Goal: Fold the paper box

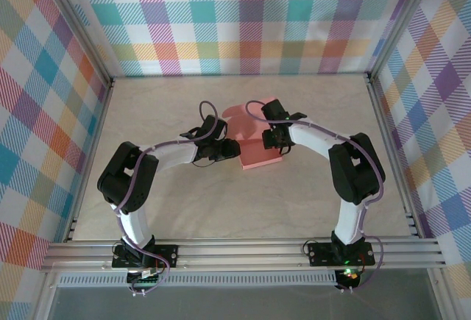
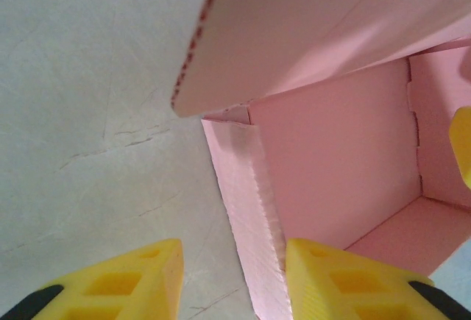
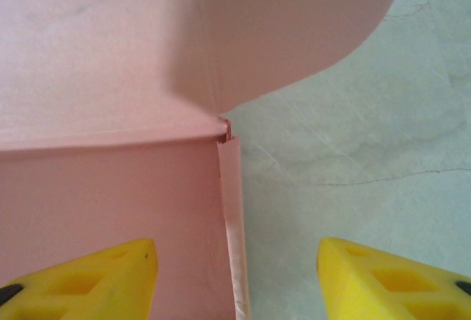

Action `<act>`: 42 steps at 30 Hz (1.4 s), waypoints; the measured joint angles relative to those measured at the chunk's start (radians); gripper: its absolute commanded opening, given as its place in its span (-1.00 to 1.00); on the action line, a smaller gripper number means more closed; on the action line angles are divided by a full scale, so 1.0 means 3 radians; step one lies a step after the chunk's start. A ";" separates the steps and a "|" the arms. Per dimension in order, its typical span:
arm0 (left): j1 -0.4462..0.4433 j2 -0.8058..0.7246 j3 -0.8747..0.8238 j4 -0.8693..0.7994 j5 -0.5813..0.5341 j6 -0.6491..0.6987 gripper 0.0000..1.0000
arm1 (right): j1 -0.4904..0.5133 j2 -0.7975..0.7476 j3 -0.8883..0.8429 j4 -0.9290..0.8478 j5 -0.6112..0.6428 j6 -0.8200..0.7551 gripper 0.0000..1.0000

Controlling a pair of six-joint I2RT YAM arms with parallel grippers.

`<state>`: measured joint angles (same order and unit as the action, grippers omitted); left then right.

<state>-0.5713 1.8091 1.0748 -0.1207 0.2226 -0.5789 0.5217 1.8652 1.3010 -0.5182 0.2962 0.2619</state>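
The paper box [image 1: 261, 154] is standing walled, its lid flap [image 2: 331, 26] gaping unclosed. The left gripper [image 2: 234, 265] and right gripper [image 3: 237, 261] are straddling side walls, parted, clamping nothing.

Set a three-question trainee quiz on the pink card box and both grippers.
1. True or false: the salmon-pink thin card box has its lid flap closed flat.
2. What does the open right gripper straddle? A) a box side wall B) a pen C) nothing
3. Fill in: the left gripper has ____ fingers.
Key: 1 false; 2 A; 3 yellow.
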 measured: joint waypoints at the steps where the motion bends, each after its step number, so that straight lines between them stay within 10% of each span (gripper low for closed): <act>1: -0.0004 -0.0001 0.0005 -0.0019 0.0000 0.0000 -0.18 | -0.0008 0.0000 -0.0005 0.0009 -0.0009 0.0000 0.11; 29: -0.0033 -0.0038 0.0080 -0.0181 -0.0009 0.0024 -0.25 | -0.0011 0.0310 0.0078 0.0032 0.0071 -0.0146 -1.00; 42: -0.0033 -0.0038 0.0080 -0.0202 -0.0008 0.0051 -0.27 | 0.0151 0.0497 0.0278 -0.0116 0.0496 -0.0198 -1.00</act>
<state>-0.5812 1.7977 1.0988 -0.1814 0.2203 -0.5636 0.5671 2.0144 1.3846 -0.5529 0.4450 0.2024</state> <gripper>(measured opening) 0.368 0.080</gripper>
